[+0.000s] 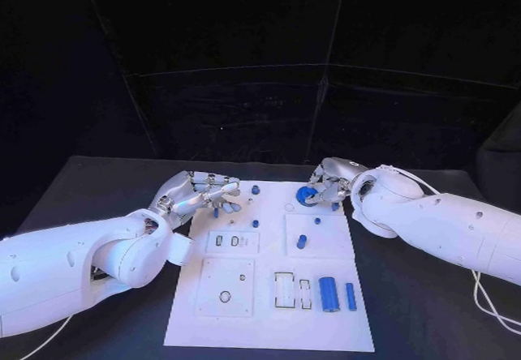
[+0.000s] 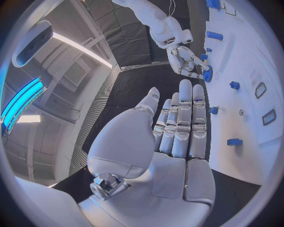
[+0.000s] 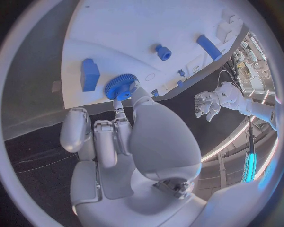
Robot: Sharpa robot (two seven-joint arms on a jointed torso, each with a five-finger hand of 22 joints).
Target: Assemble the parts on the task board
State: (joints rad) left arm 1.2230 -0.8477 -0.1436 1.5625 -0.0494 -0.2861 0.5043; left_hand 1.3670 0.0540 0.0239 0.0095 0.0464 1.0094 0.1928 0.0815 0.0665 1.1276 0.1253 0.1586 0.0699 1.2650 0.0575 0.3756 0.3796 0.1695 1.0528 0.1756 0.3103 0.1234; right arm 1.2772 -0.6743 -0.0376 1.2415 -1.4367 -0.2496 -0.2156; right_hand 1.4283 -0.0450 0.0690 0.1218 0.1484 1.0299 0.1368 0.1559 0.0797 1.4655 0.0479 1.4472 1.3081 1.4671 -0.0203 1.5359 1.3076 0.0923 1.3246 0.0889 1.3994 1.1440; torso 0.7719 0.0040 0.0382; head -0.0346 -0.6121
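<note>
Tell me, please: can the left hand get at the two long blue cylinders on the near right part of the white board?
Probably yes: the left hand is open, and nothing covers the cylinders.

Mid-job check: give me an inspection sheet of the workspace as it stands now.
Surface: black table, bare around the board.
Job's things: white task board centred; blue gear at its far edge; two blue cylinders lying near the right edge.
Clutter: nothing seen.
Hands: left hand open beside the board's left edge; right hand holds the gear.
Cables: white cable along the right arm.
Surroundings: dark backdrop.
</note>
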